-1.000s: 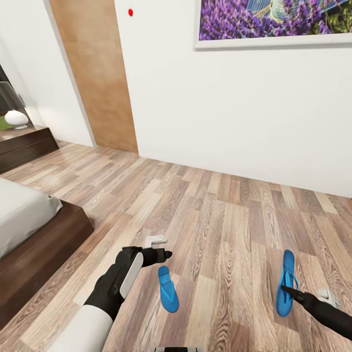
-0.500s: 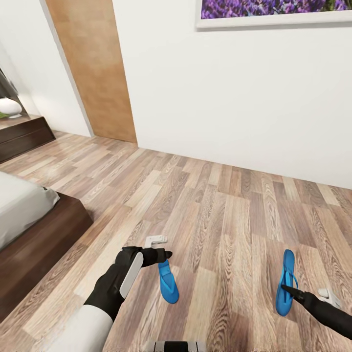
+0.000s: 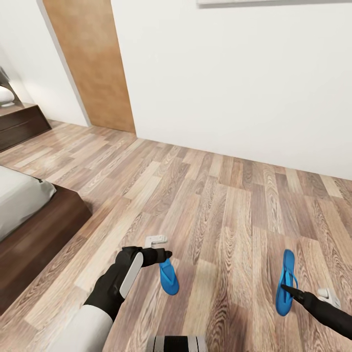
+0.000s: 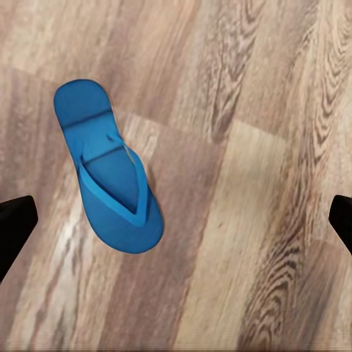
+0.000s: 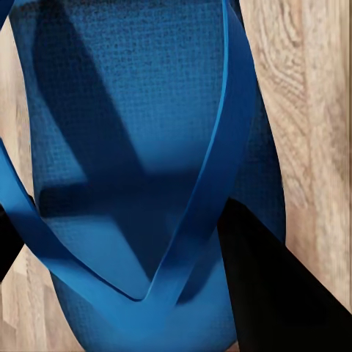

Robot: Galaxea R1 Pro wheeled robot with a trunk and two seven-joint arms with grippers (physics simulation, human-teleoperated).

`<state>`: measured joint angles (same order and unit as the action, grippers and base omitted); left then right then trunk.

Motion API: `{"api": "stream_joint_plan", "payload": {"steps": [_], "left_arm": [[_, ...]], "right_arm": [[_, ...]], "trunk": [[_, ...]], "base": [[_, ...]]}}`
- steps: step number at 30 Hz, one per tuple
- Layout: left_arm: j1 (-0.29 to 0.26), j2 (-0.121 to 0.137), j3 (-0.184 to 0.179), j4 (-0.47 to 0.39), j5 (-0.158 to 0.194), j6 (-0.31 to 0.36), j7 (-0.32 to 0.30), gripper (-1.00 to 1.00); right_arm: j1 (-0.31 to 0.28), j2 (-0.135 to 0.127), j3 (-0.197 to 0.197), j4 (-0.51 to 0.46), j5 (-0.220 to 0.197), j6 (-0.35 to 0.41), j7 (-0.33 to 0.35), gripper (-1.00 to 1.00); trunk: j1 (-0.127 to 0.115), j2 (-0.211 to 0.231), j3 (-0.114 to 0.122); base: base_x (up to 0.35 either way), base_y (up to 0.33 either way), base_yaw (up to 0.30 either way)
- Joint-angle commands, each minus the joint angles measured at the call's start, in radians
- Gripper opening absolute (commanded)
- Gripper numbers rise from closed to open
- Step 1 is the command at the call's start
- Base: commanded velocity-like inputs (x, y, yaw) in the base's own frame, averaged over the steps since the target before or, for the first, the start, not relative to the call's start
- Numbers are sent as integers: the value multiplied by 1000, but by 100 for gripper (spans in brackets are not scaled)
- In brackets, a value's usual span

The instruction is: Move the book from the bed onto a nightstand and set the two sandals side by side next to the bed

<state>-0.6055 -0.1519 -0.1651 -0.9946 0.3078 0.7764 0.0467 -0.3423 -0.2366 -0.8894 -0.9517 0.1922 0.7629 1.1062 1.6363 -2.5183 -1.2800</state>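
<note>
One blue sandal lies flat on the wood floor just below my left gripper. In the left wrist view that sandal sits between the wide-apart fingertips of the open left gripper, well beneath them. My right gripper is shut on the other sandal, which hangs above the floor. Up close, its strap runs between the black fingers. The bed with its pale mattress fills the left edge. The book is out of view.
A white wall and a wooden door stand ahead. A low dark wooden cabinet with a lamp base sits at far left; I cannot tell if it is the nightstand. Open plank floor spreads between bed and wall.
The whole view has shifted: the wall picture has slid out of the top. The floor sandal now lies closer under my left gripper. The right sandal has stayed with my right gripper.
</note>
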Motion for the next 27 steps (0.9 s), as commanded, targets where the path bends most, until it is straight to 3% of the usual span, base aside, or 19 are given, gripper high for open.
{"api": "stream_joint_plan", "payload": {"steps": [1,27], "left_arm": [[0,0,-1,-1,7,4,5,100],[0,0,-1,-1,7,4,4,100]], "right_arm": [[-2,0,-3,-1,7,9,7,-100],[-1,0,-2,-1,7,7,7,-100]], "trunk": [[0,-1,-5],[12,-7,-105]], "base": [[0,0,0],[0,0,0]]}}
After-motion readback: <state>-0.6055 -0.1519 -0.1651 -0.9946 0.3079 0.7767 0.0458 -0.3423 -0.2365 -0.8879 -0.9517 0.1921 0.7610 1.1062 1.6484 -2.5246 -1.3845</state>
